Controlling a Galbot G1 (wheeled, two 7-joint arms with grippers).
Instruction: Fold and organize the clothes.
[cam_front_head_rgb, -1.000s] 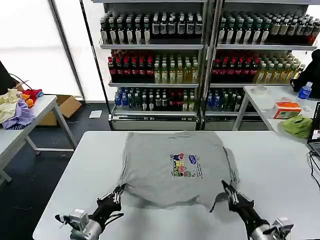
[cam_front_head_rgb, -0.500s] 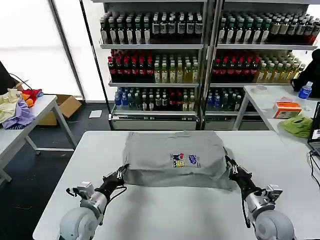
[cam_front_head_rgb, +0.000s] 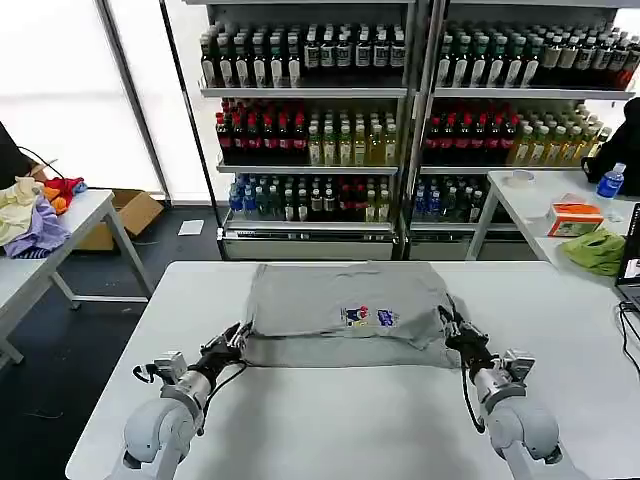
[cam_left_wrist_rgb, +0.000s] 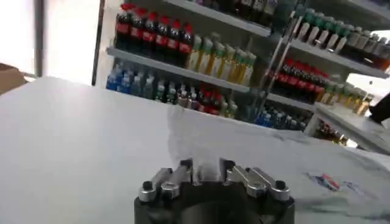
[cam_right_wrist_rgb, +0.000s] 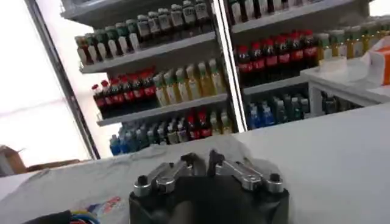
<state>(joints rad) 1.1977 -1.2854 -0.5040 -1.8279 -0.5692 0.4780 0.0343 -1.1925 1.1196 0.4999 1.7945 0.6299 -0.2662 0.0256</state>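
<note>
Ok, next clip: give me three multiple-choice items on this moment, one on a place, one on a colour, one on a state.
1. Where does the grey shirt lie?
A. on the white table
B. on the floor
C. on a shelf

2. What colour is the cloth on the side table?
A. black
B. lime green
C. white

3. How does the shirt lie?
A. bunched in a ball
B. hanging
C. folded over, print up

Answers: 1 A, it rests between the left gripper and the right gripper; 2 B, plainly green; 3 C, flat with a doubled near edge.
</note>
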